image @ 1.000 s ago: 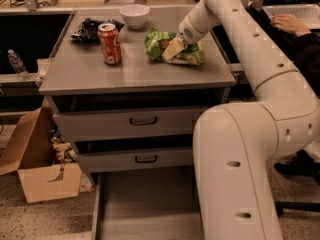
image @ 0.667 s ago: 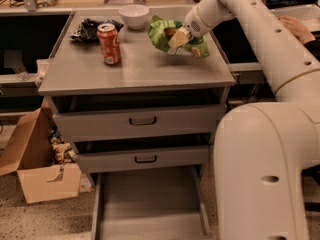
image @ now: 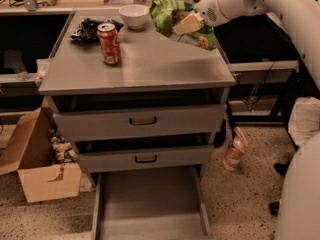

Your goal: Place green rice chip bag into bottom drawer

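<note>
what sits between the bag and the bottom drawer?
Camera view: the cabinet top and two upper drawers. The gripper holds the bag over the top's back right; the bottom drawer is pulled out.

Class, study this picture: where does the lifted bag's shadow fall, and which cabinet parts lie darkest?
Camera view: the gripper, above the back right of the cabinet top, holds the bag; its shadow darkens the top just beneath. Camera view: gaps above the two upper drawers are darkest; the bottom drawer is lighter at the front.
</note>
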Controlling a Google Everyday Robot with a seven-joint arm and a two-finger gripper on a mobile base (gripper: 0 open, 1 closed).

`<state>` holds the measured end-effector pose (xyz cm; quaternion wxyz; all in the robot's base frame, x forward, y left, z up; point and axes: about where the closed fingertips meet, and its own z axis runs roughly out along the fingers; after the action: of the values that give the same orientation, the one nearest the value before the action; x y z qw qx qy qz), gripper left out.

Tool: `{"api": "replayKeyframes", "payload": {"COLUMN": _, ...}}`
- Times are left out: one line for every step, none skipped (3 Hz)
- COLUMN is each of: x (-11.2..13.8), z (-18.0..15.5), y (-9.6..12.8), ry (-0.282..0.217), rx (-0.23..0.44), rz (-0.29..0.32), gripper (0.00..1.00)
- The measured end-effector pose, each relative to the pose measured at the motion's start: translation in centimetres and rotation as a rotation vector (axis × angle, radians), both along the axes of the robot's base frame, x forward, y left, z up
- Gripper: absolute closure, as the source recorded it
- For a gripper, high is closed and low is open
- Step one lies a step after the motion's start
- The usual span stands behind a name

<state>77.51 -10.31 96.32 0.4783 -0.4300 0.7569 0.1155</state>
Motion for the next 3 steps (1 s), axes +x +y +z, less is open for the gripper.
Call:
{"api": "replayKeyframes", "payload": {"x": 0.3, "z": -0.5, "y": 0.6, "ry": 0.008, "rx": -0.002, "rz": 0.008, "gripper": 1.00}}
{"api": "replayKeyframes", "payload": {"x": -0.9, "z": -1.5, "y": 1.5, "ry": 0.028, "rx": -0.013, "rz": 0.061, "gripper": 1.00}}
{"api": "replayKeyframes", "payload": {"x": -5.4, "z": -1.4, "y": 2.4, "ry": 0.013, "rx": -0.037, "rz": 0.160, "gripper": 1.00}}
